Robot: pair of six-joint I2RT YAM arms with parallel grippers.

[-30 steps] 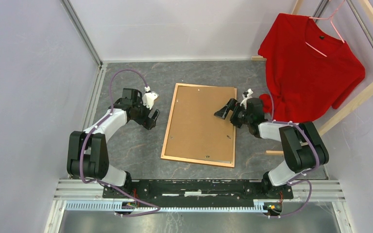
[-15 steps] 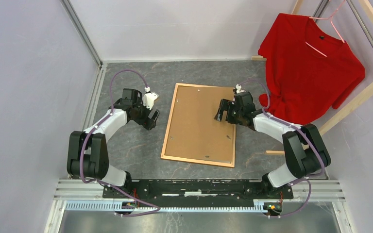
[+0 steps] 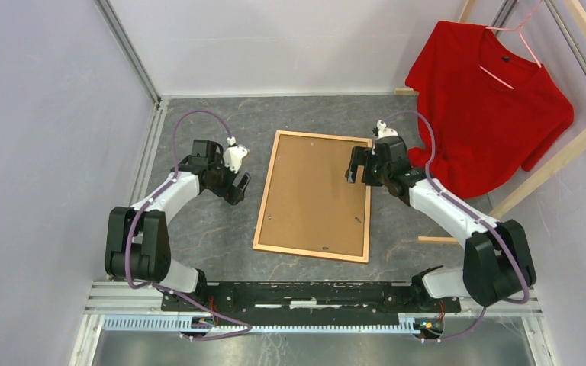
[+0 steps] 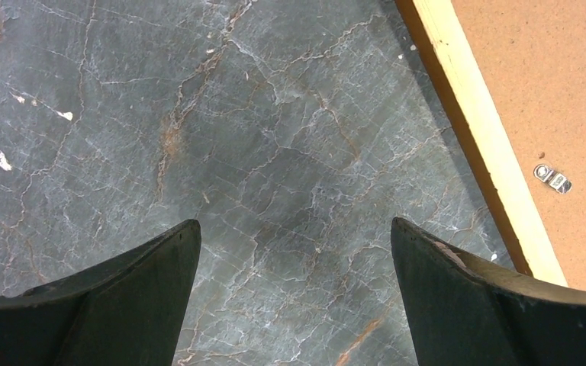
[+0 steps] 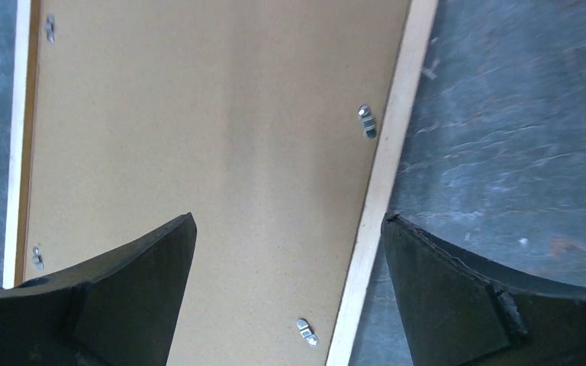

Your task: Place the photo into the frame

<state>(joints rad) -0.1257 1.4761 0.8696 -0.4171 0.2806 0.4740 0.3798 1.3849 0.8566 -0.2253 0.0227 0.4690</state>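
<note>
Orange-brown frame (image 3: 266, 191) flat, left gripper (image 4: 294, 223) and right gripper (image 5: 289, 217) jaws wide apart, apparently touching nothing

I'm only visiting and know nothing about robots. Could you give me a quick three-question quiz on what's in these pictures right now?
1. True or false: the frame lies flat on the table with its brown backing board facing up.
2. Which gripper hangs over the frame's edge? A) the left gripper B) the right gripper C) neither
3. Fill in: the shirt hanging at the right is ____.

Key: 1 true; 2 B, with its open jaws either side of the frame's right rail, while the left one, also open, is over bare table; 3 red.
</note>
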